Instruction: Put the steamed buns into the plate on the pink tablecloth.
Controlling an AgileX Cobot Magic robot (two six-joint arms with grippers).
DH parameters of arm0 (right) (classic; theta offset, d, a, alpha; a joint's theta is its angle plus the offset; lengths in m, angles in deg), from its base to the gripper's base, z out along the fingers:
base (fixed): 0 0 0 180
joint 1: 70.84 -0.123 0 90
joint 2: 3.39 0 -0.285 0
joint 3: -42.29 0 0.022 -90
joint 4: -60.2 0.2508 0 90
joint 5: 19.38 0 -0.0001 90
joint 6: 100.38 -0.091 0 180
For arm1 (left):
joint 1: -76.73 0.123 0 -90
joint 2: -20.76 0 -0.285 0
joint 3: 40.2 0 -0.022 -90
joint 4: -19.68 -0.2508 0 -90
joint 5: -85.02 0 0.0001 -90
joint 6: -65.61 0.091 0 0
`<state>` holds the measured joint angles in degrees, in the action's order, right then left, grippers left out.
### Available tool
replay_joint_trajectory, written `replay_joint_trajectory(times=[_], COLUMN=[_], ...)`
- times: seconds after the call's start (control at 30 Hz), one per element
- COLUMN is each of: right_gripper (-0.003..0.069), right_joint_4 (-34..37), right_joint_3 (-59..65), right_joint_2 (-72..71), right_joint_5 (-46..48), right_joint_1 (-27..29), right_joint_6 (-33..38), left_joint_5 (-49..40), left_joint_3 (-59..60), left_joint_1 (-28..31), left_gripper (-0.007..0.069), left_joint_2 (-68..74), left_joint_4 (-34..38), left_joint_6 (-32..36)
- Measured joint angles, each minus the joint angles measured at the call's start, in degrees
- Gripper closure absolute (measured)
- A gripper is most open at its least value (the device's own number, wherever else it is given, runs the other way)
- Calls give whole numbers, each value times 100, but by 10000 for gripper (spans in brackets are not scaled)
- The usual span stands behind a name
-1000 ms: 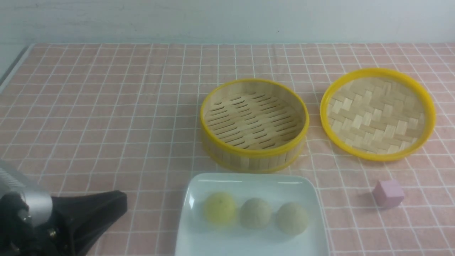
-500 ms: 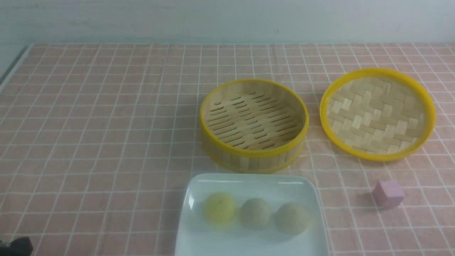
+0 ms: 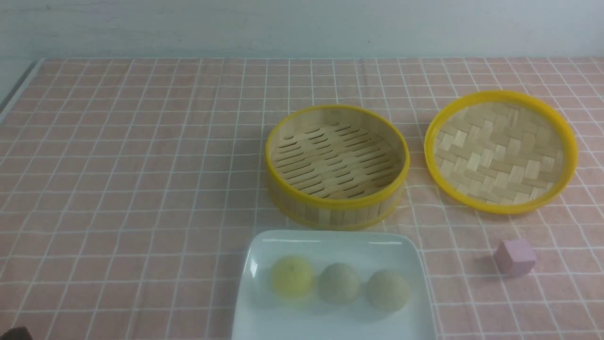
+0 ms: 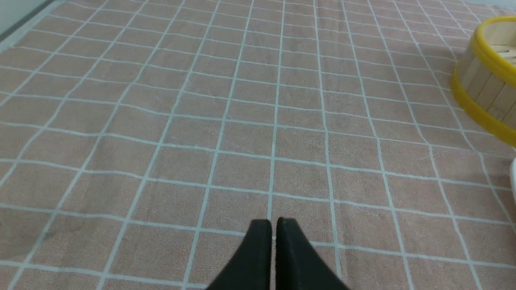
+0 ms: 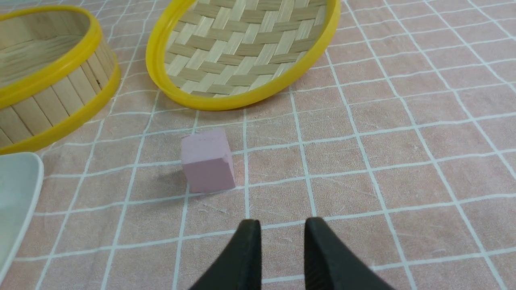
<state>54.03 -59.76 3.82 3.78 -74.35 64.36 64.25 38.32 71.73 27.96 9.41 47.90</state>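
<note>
Three steamed buns lie in a row in the white plate [image 3: 330, 242] on the pink tablecloth [image 3: 141, 165]: a yellow bun [image 3: 292, 276], a beige bun [image 3: 339, 282] and a second beige bun [image 3: 388, 289]. My left gripper [image 4: 273, 220] hangs over bare cloth to the left of the plate, its black fingers nearly touching and holding nothing. In the front view only a dark sliver of that arm [image 3: 14, 334] shows at the bottom left corner. My right gripper [image 5: 282, 222] is open and empty over the cloth, just short of a pink cube [image 5: 207, 165]. The plate's corner [image 5: 16, 189] shows beside it.
A bamboo steamer basket [image 3: 337, 165] with a yellow rim stands just behind the plate. Its woven lid [image 3: 500, 151] lies upturned to the right. The pink cube [image 3: 515, 256] sits right of the plate. The cloth's left edge [image 3: 19, 89] meets a grey border.
My left arm has pulled back toward the bottom left, almost out of the front view. The buns, plate, basket, lid and cube have not moved.
</note>
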Motion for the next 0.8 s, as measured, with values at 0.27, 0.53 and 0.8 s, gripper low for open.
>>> replay_joint_trajectory(times=[0.27,0.53,0.8], right_gripper=[504,491,484], right_joint_4=[5,5,5], right_joint_3=[0,0,0], right_joint_2=[0,0,0], right_joint_5=[0,0,0], right_joint_1=[0,0,0], right_joint_6=[0,0,0], left_joint_5=[-33,-45,-45], left_joint_3=[-6,-11,-11], left_joint_1=[4,4,4], left_gripper=[582,573,573], left_joint_2=[0,0,0], left_joint_4=[-4,-4,-4], left_joint_6=[-5,-6,-11])
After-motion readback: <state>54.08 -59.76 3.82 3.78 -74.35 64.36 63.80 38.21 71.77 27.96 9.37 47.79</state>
